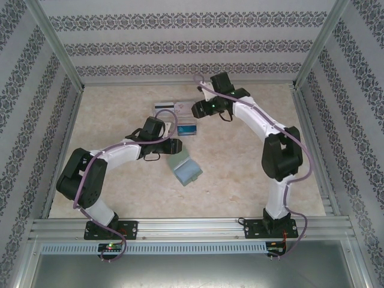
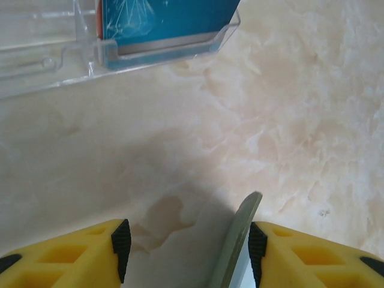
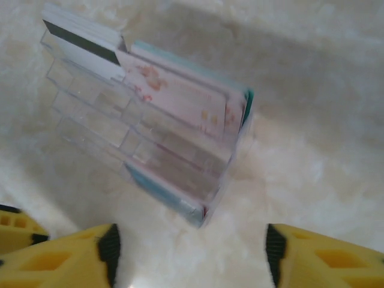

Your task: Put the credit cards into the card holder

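Note:
The grey-green card holder (image 1: 185, 170) lies on the table just in front of my left gripper (image 1: 175, 146). In the left wrist view that gripper (image 2: 188, 249) is open, and a thin edge of the card holder (image 2: 237, 240) stands up against its right pad, far from the left pad. The credit cards sit in a clear tray (image 3: 96, 120): a white one with a black stripe (image 3: 84, 39), a pink patterned one (image 3: 174, 93) and a blue one (image 3: 162, 189). My right gripper (image 3: 192, 252) hangs open just short of the tray's corner, holding nothing.
The clear tray (image 1: 174, 118) stands toward the back of the marble-patterned table, between the two grippers. The blue card (image 2: 168, 18) shows in its front slot. Patterned walls and metal rails (image 1: 180, 225) enclose the table.

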